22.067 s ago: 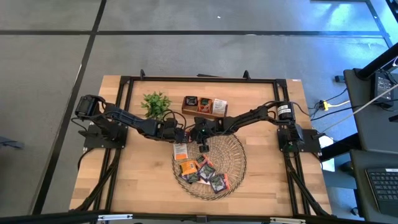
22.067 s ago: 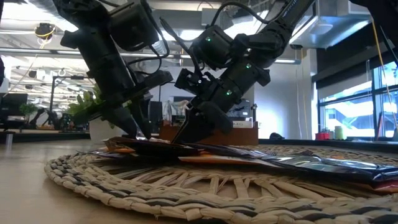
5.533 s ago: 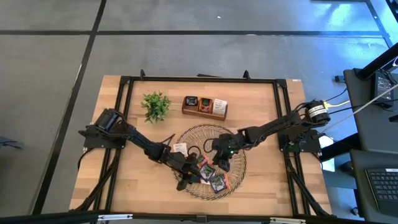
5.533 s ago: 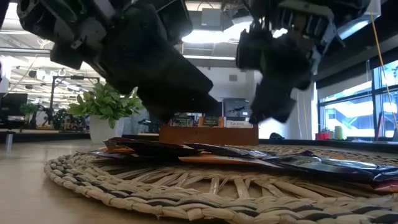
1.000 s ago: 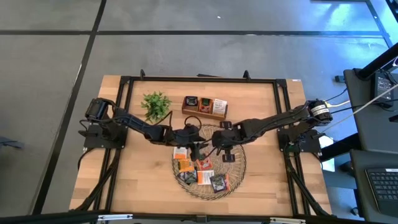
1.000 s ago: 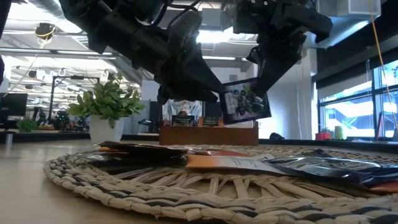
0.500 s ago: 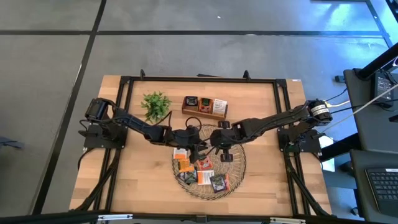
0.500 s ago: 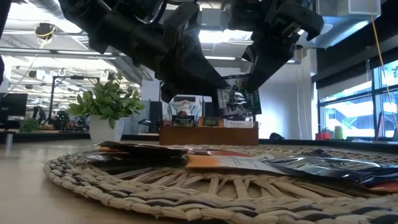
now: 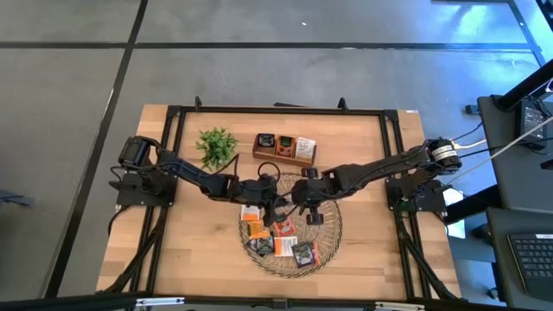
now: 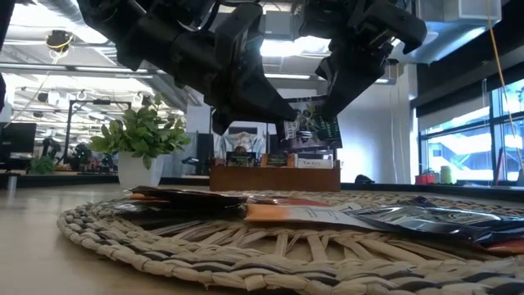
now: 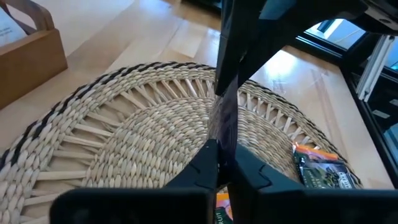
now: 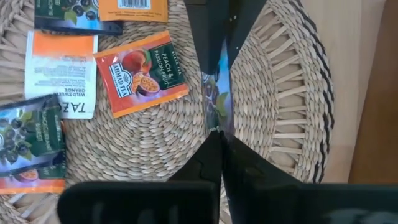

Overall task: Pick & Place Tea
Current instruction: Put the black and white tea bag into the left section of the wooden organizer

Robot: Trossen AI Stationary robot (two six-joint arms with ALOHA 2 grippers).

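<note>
A dark tea sachet (image 10: 313,127) hangs in the air over the round woven tray (image 9: 335,226). Both grippers are shut on it: my left gripper (image 9: 280,201) reaches in from the table's left, and my right gripper (image 9: 298,199) comes from the right. Both wrist views show the sachet edge-on, between the two pairs of fingers. Several more tea sachets lie flat on the tray, among them an orange one (image 12: 142,73), a white and orange one (image 12: 59,74) and a dark one (image 12: 25,134). My left gripper pinches the sachet's edge (image 11: 222,138) on the left arm's side between its two fingers. The fingers come from the table's left, slanting a little downward. The sachet stands on edge, clear of the tray. My right gripper pinches the opposite, upper edge (image 12: 219,127) between its two fingers. It slants steeply down from the table's right. The sachet hangs below these fingers, stretched flat between the two grippers and lifted clear.
A brown wooden box (image 9: 285,147) with sachets in its compartments stands just beyond the tray at the far side. A small green plant (image 9: 216,145) stands left of it. A black frame (image 9: 173,155) runs around the tabletop.
My right gripper has shut on the hanging sachet, which my left gripper already held. The sachet has turned from tilted to more upright and shifted slightly toward my left gripper. Both arms have moved and risen over the tray.
</note>
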